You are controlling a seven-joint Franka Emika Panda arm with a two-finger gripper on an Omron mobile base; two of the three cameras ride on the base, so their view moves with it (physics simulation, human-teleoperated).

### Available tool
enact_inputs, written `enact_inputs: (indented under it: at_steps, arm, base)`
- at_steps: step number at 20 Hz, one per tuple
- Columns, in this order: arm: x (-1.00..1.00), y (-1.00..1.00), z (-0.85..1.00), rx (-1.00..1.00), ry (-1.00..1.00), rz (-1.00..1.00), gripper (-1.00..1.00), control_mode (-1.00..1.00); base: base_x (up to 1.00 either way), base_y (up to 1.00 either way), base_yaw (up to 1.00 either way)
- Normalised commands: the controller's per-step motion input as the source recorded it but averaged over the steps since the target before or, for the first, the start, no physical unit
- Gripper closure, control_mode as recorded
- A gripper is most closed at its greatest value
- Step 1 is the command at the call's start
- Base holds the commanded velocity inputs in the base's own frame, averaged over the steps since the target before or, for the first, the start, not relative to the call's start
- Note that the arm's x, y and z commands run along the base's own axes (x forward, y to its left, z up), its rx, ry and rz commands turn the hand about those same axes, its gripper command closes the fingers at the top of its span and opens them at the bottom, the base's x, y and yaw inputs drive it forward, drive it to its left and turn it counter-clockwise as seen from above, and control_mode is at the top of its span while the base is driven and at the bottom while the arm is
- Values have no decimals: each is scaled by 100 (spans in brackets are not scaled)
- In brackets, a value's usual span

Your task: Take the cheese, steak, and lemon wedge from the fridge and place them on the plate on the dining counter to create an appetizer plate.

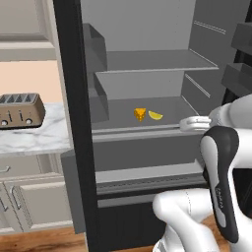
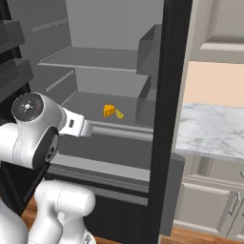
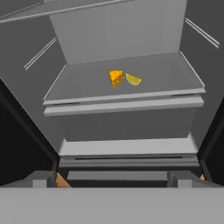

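The gripper [image 3: 112, 183] faces the fridge [image 1: 78, 147] from outside with its jaws spread wide, holding nothing. On the middle shelf [image 3: 87, 89], near its front edge, the cheese [image 3: 116, 78] sits just beside the lemon wedge [image 3: 133, 80]. Reaching well likely means advancing level, centring on the cheese alone and closing without nudging the lemon.

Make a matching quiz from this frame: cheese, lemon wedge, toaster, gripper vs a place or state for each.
Column 1:
1. cheese
2. lemon wedge
3. toaster
4. gripper

Column 2:
A. on the marble counter beside the fridge
B. open, holding nothing
C. on the fridge shelf, chunky orange wedge
D. on the fridge shelf, pale yellow crescent

Pairs: 1-C, 2-D, 3-A, 4-B
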Motion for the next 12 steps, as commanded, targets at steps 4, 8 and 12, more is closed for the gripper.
enact_inputs:
  at_steps: [4, 8, 12]
  arm:
    - [50, 0, -11, -2, 0, 0, -100, -100]
    - [61, -14, -29, -12, 10, 0, -100, -100]
    - [66, -7, -40, -11, 15, 0, -100, -100]
  base:
    - [0, 0, 0]
    - [0, 0, 0]
    - [0, 0, 0]
